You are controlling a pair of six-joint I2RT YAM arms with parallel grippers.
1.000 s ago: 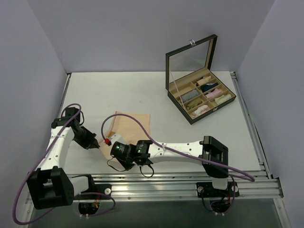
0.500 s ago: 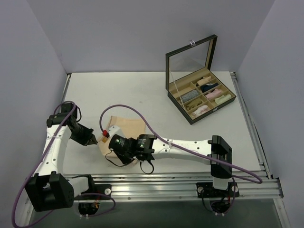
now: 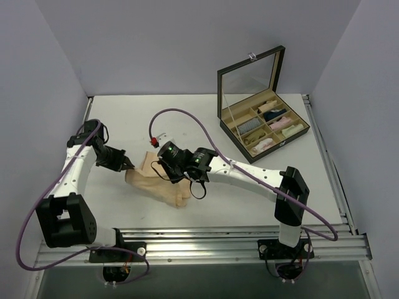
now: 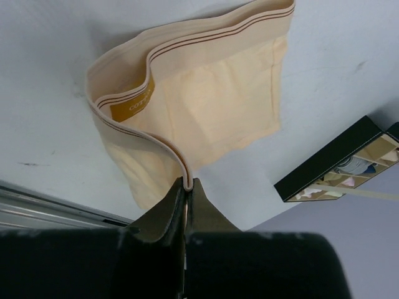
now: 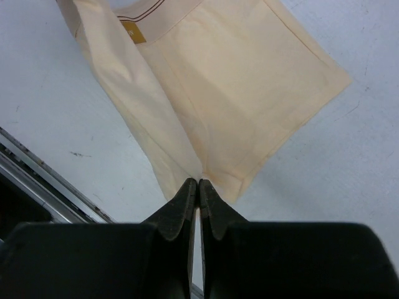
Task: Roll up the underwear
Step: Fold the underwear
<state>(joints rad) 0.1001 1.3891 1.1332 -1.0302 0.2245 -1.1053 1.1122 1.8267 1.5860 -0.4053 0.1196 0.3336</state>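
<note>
The underwear (image 3: 159, 187) is a pale peach-beige cloth with a striped waistband, held up off the white table (image 3: 206, 124) between both grippers. My left gripper (image 3: 129, 167) is shut on the waistband edge; in the left wrist view (image 4: 187, 182) the cloth (image 4: 206, 106) hangs beyond its tips with a yellow label showing. My right gripper (image 3: 166, 174) is shut on another edge of the cloth, seen in the right wrist view (image 5: 199, 182) with the underwear (image 5: 230, 93) spread beyond it.
An open black compartment box (image 3: 274, 149) with several cloth rolls stands at the back right, its mirrored lid (image 3: 249, 78) upright; it shows in the left wrist view (image 4: 336, 171). Metal rails (image 3: 218, 240) run along the near edge. Purple cables loop over both arms.
Both grippers have moved away from the near edge toward the table's middle, taking the underwear with them; it no longer lies flat and now hangs between them.
</note>
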